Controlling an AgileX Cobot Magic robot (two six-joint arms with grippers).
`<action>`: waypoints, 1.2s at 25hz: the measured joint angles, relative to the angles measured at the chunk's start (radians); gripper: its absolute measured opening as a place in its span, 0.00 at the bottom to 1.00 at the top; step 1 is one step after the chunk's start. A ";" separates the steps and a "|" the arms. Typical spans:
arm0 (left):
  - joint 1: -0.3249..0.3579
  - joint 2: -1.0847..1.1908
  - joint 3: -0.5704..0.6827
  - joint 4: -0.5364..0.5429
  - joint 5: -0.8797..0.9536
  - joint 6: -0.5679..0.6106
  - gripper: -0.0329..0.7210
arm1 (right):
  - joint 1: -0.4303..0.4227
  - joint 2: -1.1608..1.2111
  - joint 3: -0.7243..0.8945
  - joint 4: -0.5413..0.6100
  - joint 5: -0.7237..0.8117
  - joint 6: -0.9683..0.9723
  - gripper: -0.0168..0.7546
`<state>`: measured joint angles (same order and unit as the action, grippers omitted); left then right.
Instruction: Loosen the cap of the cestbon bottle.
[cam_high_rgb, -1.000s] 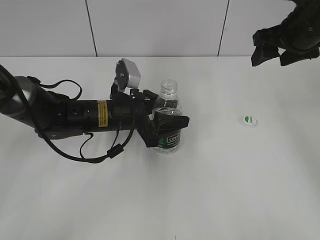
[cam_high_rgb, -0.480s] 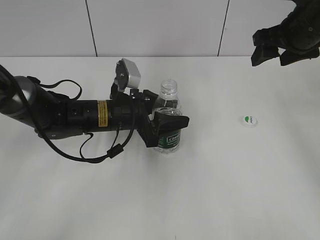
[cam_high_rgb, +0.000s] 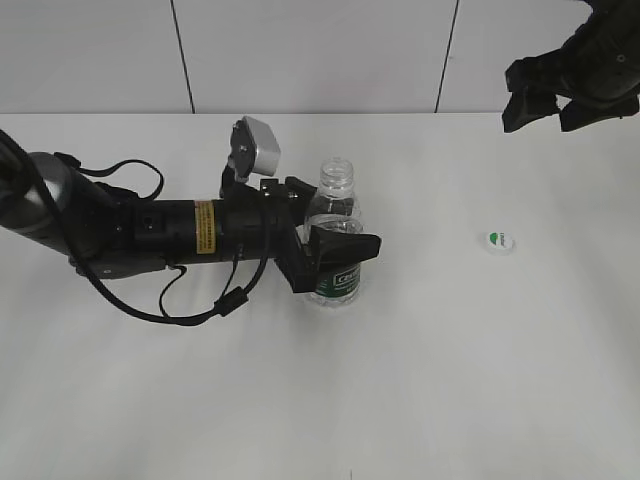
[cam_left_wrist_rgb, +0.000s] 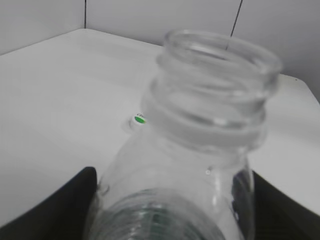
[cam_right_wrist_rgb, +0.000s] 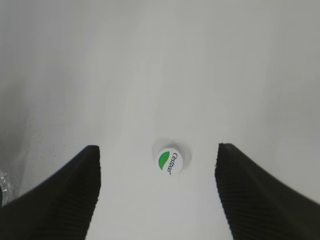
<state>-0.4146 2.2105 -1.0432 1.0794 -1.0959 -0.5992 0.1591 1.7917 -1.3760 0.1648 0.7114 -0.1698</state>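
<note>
Left gripper: jaws opening around the cestbon bottle, which stands upright on the desk; its threaded neck is bare. Right gripper: jaws spread wide and empty, raised above the cap, which lies printed face up on the desk, well apart from the bottle. Judged stage: the cap is already off, so loosening appears complete. The next move probably calls only for the left jaws to finish releasing the bottle without tipping it.
</note>
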 joint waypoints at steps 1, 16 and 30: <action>0.000 0.000 0.000 0.000 -0.003 -0.002 0.73 | 0.000 0.000 0.000 0.000 0.000 0.000 0.73; 0.000 -0.049 0.000 0.029 -0.026 -0.059 0.80 | 0.000 0.000 0.000 -0.002 0.000 0.000 0.73; 0.000 -0.145 0.000 0.058 -0.022 -0.165 0.80 | 0.000 0.000 0.000 -0.003 0.001 0.000 0.73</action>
<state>-0.4146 2.0658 -1.0432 1.1371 -1.1181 -0.7644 0.1591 1.7917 -1.3760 0.1619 0.7124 -0.1702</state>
